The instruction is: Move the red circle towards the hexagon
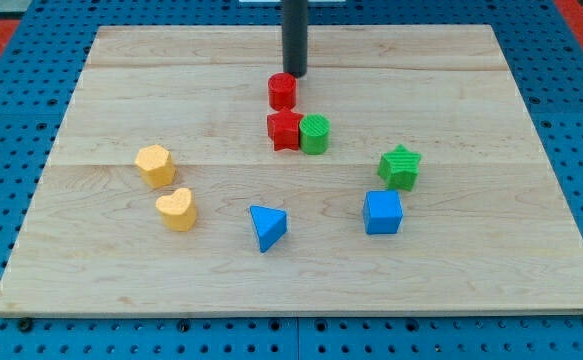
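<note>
The wooden board point(301, 270) is the biggest thing and carries eight blocks, no writing or label readable on any: two red, two green, two blue, two yellow. From the view's top the dark rod comes down to my tip point(295, 75), which has no fingers, holds nothing, and stands just above the red circle point(283, 91), seemingly touching it. This circle is a short upright cylinder with no pointing direction, just above the red star point(284, 131) that touches the green circle point(315, 134); the yellow hexagon point(155, 165) is well apart at the view's left above the yellow heart point(176, 209), with the blue triangle point(267, 227), blue cube point(383, 212) and green star point(400, 166) lower.
</note>
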You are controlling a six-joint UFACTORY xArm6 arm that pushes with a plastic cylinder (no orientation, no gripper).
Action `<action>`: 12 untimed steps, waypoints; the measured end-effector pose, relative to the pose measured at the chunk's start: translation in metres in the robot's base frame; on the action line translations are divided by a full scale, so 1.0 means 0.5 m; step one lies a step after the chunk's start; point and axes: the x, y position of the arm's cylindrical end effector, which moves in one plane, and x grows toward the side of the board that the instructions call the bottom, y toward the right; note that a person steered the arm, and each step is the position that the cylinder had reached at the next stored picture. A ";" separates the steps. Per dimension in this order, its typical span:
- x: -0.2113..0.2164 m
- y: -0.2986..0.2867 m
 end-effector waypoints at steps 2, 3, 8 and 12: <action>0.059 -0.245; 0.001 -0.215; 0.112 -0.205; 0.174 -0.173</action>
